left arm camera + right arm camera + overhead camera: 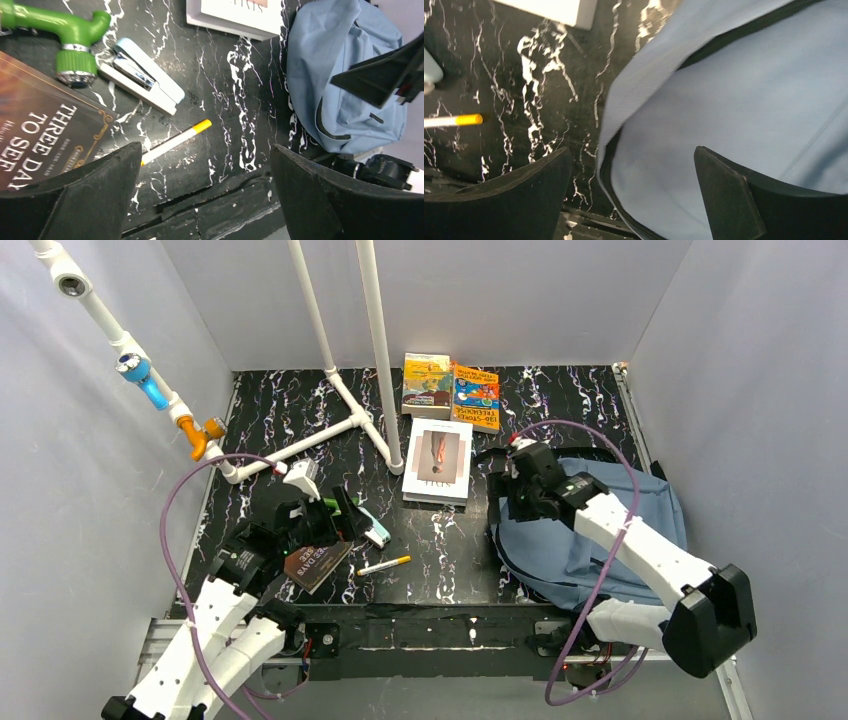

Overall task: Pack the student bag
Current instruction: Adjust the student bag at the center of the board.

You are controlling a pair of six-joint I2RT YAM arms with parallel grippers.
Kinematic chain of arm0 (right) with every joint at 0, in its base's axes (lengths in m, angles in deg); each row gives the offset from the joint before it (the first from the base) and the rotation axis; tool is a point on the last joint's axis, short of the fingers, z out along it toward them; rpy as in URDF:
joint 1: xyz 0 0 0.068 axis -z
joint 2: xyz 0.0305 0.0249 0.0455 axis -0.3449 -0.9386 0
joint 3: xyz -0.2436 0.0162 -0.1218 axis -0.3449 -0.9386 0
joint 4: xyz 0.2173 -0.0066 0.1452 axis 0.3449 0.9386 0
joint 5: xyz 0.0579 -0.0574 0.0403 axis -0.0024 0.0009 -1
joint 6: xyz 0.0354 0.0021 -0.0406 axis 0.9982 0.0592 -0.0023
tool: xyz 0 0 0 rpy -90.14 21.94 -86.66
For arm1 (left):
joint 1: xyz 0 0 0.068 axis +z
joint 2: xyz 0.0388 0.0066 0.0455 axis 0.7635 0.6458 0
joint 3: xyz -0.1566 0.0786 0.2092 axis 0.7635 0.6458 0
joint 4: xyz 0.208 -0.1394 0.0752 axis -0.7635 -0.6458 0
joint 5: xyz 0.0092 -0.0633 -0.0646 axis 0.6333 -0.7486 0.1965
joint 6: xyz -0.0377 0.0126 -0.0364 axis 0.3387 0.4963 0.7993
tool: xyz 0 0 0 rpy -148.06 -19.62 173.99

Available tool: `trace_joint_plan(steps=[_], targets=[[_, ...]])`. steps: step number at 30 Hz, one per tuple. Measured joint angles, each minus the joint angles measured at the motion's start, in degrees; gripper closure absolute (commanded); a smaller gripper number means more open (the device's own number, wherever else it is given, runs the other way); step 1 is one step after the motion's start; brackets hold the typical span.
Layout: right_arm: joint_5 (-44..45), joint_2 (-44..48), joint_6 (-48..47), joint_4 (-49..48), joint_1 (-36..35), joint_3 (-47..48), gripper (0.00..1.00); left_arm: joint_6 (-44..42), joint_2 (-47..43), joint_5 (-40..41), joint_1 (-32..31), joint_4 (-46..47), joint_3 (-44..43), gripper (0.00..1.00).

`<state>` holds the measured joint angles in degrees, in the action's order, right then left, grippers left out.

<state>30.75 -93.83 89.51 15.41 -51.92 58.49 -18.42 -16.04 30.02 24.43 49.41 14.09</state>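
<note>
- Slate-blue soft fabric from overhead: the student bag (655,505) lies slumped at the near right of the black, white-veined table (450,540), partly under the right arm. Four flat rectangular books: a yellow paperback (427,385) touching an orange one (476,397) at the far edge, a white one (438,462) just nearer, and a dark brown one (318,565) by the left arm. One pen (384,565), one pale stapler (377,531).
- Left wrist: the left gripper (205,147) is spread wide and holds nothing, its matte black wedge fingers above the table. Only here does the brown book's white lettering read, and a glossy green curved plastic piece (75,35) with a chrome collar shows beside the stapler. The bag's rounded corner sits at the right.
- Right wrist: the right gripper (631,150) hangs over the bag's left edge, jaws wide, empty. This close, the fine ribbed weave and a dark zipper line show.
</note>
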Motion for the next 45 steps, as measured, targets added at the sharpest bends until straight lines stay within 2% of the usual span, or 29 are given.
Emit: trace_joint_plan(steps=[1,4,6,10,12,17,21,28,34,38,40,42,43,45], targets=[[0.0,-0.9,0.48,-0.37,-1.57,-0.46,0.09,0.55,0.02,-0.79,0.0,0.28,0.59,0.01],[0.28,-3.43,1.7,-1.97,-4.72,-1.4,0.36,2.21,0.72,-3.28,0.0,1.36,1.79,0.01],[1.01,-5.84,2.47,-3.28,-5.14,-1.44,0.47,3.58,1.66,-4.98,-0.02,2.34,2.19,0.01],[3.74,-11.34,3.56,-6.16,-6.54,-1.42,0.85,7.37,3.21,-9.33,-0.24,6.78,4.2,0.01],[4.92,-11.89,3.72,-7.04,-7.85,-1.42,0.98,9.9,3.72,-11.19,-1.4,9.92,6.1,0.01],[3.85,-11.58,4.48,-8.5,-10.21,-0.74,0.99,15.54,5.73,-11.8,-9.68,18.82,9.75,0.01],[-3.28,-8.72,8.55,-12.41,-11.08,-1.49,0.99,17.62,13.57,-10.14,-18.75,27.02,9.33,0.01],[-9.7,-0.13,19.93,-20.68,-11.41,-6.43,0.99,16.15,33.59,-1.86,-34.14,32.17,-2.27,0.02],[-12.13,3.63,27.15,-24.87,-11.41,-9.16,0.99,14.69,38.82,4.35,-37.03,31.69,-7.96,0.25],[-12.92,4.9,29.46,-25.44,-11.41,-10.29,0.97,14.01,41.0,8.37,-37.0,28.74,-10.43,0.49],[-12.92,5.6,29.64,-25.38,-11.39,-10.29,0.92,13.88,41.9,9.68,-37.03,27.63,-11.04,0.62],[-12.87,6.38,29.44,-24.96,-11.41,-10.27,0.81,13.68,42.25,10.56,-37.03,26.69,-11.1,0.85],[-12.7,6.62,29.35,-24.7,-11.41,-10.19,0.71,13.68,42.25,10.54,-37.03,26.71,-11.1,0.96],[-12.26,6.62,27.91,-23.67,-11.52,-9.31,0.29,13.73,42.25,10.84,-37.48,26.8,-11.56,1.0]])
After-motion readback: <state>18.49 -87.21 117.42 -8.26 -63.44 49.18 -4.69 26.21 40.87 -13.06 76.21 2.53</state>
